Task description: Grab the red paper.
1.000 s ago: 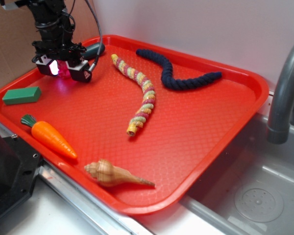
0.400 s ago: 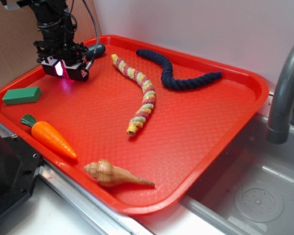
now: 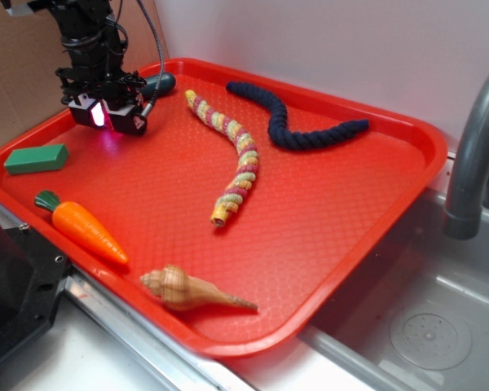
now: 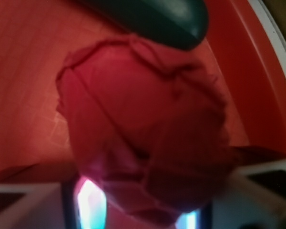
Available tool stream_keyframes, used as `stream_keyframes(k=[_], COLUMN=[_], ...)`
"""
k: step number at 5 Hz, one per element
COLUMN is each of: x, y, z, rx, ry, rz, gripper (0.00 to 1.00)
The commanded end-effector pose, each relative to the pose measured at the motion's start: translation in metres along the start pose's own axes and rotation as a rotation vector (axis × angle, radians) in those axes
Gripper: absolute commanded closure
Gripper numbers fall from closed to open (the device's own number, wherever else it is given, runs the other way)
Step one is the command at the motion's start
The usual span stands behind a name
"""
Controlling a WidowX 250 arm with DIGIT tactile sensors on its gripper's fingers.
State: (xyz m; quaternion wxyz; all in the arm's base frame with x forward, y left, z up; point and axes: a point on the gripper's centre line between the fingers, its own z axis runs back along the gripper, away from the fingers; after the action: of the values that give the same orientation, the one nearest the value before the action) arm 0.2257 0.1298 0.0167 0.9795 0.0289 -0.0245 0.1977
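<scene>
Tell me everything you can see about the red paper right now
The red paper is a dark crimson crumpled wad with many folds and creases. In the wrist view it fills most of the frame, sitting between the fingers of the gripper, apparently pinched, near the tray's back left corner. A dark green rounded object lies just behind it. From the exterior view it is almost hidden.

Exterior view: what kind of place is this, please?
Probably a toy kitchen sink counter: a grey faucet stands over a basin with a drain, and a red tray of toys lies beside it.
</scene>
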Motion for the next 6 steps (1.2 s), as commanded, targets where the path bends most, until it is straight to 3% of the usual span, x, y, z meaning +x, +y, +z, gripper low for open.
stream_keyframes(k=[1, 2, 3, 4, 5, 6], x=[0.0, -0.02, -0.055, -0.084, -0.092, -0.09], y=[0.006, -0.005, -0.034, -0.061, -0.074, -0.084], z=[0.029, 0.075, 0.128, 0.182, 0.222, 0.206], rx=[0.003, -0.034, -0.014, -0.103, -0.122, -0.144], ry=[-0.017, 0.035, -0.032, -0.039, -0.047, -0.038], rz=[-0.026, -0.08, -0.192, -0.264, -0.349, -0.36], gripper=[1.0, 1.0, 1.0, 1.0, 1.0, 1.0])
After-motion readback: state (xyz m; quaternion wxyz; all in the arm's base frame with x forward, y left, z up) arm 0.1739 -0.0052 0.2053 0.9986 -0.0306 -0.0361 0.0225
